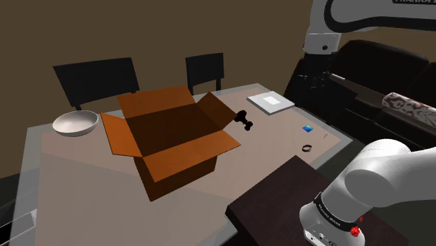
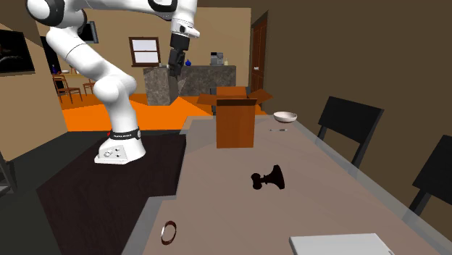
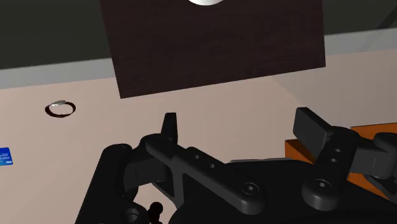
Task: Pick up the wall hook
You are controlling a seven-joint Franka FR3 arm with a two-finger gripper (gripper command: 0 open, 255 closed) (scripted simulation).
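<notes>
The wall hook (image 1: 243,120) is a small black piece lying on the table beside the open flap of the cardboard box; in the second exterior view the hook (image 2: 266,178) lies mid-table. My black gripper (image 1: 312,82) hangs high above the table's right end in the shoulder view, well apart from the hook. Seen from the second exterior camera, the gripper (image 2: 174,72) is up in the air over the table's left edge. In the wrist view the gripper (image 3: 240,127) is open, its fingertips (image 3: 169,125) wide apart with nothing between them.
An open brown cardboard box (image 1: 175,140) stands mid-table, a white bowl (image 1: 75,123) beyond it. A flat white slab (image 1: 271,102), a blue card (image 1: 307,128) and a dark ring (image 1: 307,147) lie near the hook's end. Two dark chairs (image 1: 98,78) stand behind; the dark stand (image 1: 293,196) adjoins the table.
</notes>
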